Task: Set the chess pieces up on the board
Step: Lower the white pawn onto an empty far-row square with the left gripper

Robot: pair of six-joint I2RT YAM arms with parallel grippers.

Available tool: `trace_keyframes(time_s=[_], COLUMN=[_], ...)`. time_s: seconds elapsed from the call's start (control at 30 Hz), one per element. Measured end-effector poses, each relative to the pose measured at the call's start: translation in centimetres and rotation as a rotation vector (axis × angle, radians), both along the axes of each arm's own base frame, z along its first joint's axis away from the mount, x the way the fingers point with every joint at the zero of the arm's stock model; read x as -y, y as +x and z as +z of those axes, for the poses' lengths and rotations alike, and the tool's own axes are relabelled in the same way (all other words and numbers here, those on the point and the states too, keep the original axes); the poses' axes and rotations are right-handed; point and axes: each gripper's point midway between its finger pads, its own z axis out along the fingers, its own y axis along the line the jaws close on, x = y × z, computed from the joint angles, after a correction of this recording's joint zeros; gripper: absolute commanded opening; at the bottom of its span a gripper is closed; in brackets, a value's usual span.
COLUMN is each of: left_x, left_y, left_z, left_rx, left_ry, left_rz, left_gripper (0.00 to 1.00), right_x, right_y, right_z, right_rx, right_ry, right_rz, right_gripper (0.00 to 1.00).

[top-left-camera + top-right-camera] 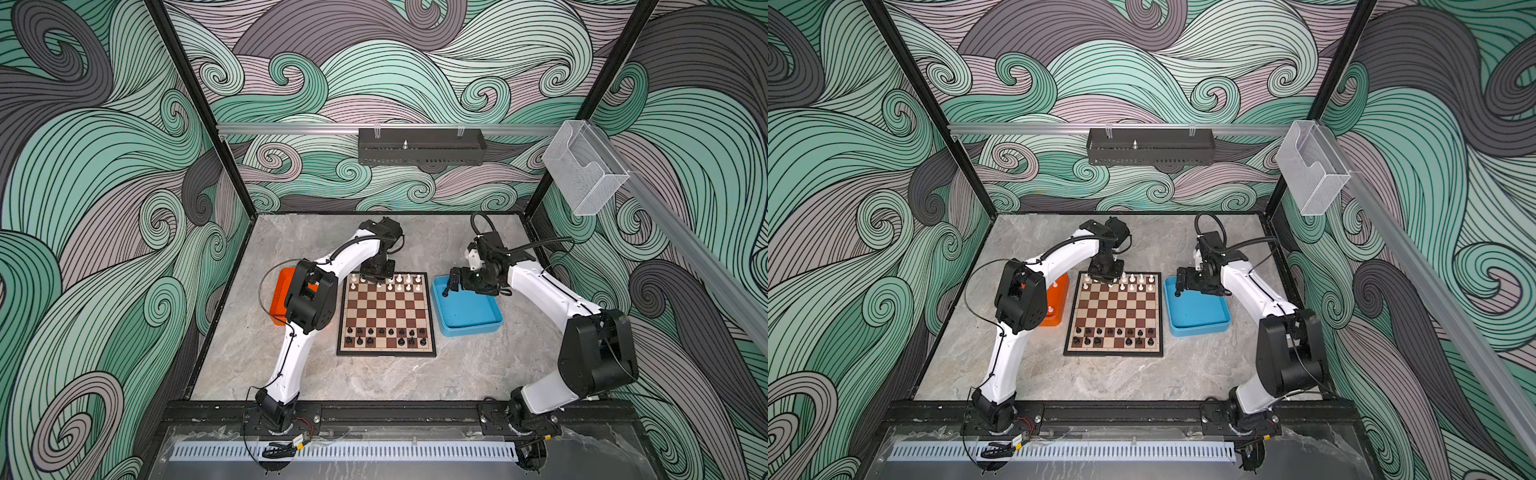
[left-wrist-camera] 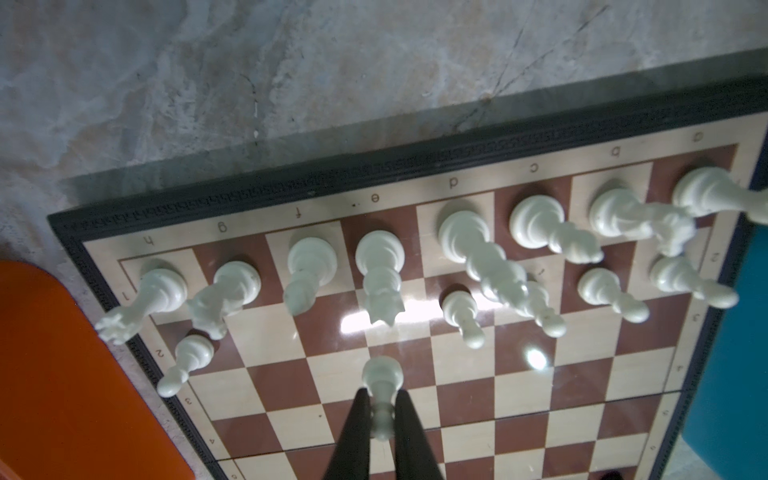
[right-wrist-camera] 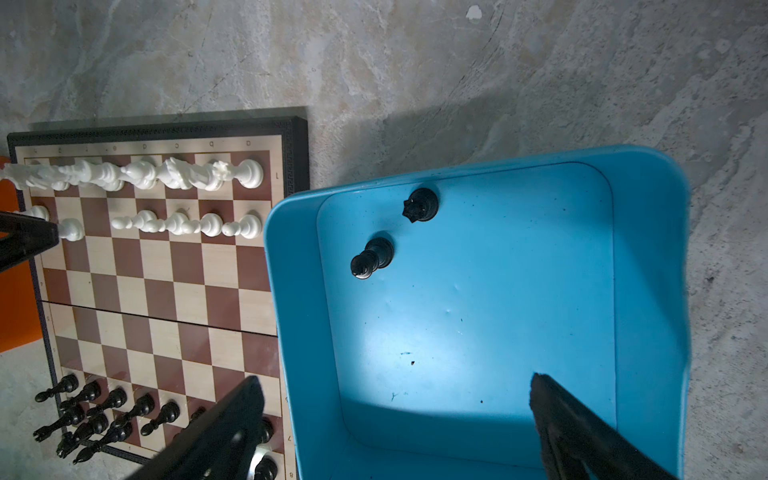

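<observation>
From where I stand, the square chessboard of brown and cream checks [image 1: 386,311] lies in the middle of the grey marbled surface [image 1: 374,378]. An orange plastic tray [image 1: 277,303] sits just beside it on the left and a blue plastic tray [image 1: 469,330] just beside it on the right.

The tiny white chessmen [image 2: 461,232] fill the whole back row along the board's far edge. In front of them is a broken row of pawns, four together at one end and one alone at the other. The tiny black chessmen [image 1: 381,331] stand in two rows along the near edge, with a gap in the middle of the outermost row.

The left tool [image 2: 381,397] hangs over the white side of the board, its jaws clamped on the stem of a white pawn [image 2: 382,372]. The pawn is upright over the gap in the pawn row. Whether its base touches the board I cannot tell.

The right tool [image 3: 395,390] hovers above the blue tray with its jaws wide apart, holding nothing. Two black pieces [image 3: 420,204] stand near each other on the tray floor. Two small white pieces [image 1: 1054,285] show in the orange tray.
</observation>
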Motion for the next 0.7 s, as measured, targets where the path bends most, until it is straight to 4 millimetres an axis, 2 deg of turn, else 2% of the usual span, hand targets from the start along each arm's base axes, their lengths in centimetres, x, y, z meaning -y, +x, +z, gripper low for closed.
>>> trace_keyframes(time_s=[0.7], left_x=[0.5], left_y=[0.2], left_z=[-1.1], left_rx=[-0.012], left_ry=[-0.008], left_rz=[0.020], left_gripper=[0.13], right_x=[0.3], right_y=[0.1], right_z=[0.0], right_rx=[0.000], right_ry=[0.004], right_rz=[-0.008], right_gripper=[1.00])
